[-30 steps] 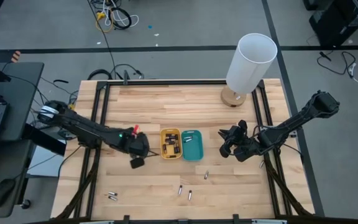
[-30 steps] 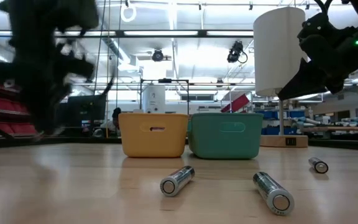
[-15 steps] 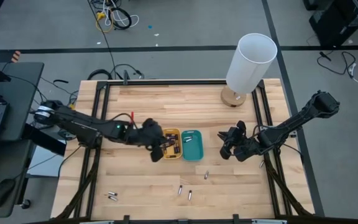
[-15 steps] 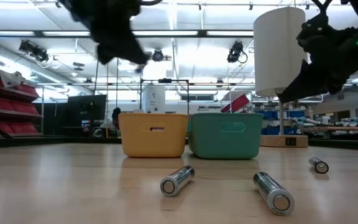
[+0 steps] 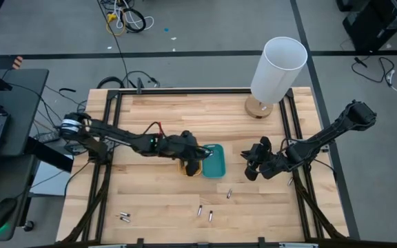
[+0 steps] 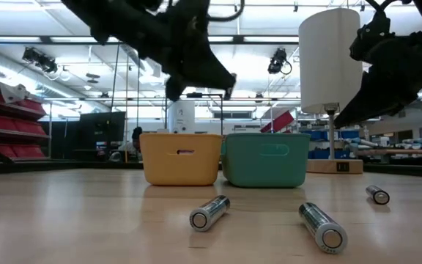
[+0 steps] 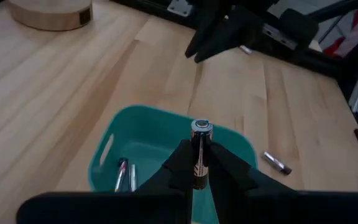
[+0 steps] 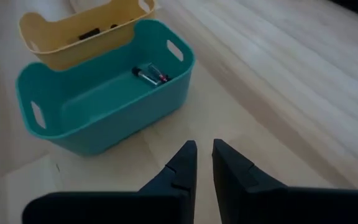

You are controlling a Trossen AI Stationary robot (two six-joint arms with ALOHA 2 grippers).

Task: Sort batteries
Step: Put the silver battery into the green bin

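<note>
Left pincer clenched on a battery, the teal tray beneath it; right pincer nearly closed, empty.

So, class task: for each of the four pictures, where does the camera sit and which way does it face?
High: overhead, straight down; both arms, left gripper over the trays.
Low: table height, level past three batteries to the yellow tray.
Left wrist: over the teal tray; its gripper holds a battery.
Right wrist: faces the trays; right gripper empty.
All share the teal tray.
</note>
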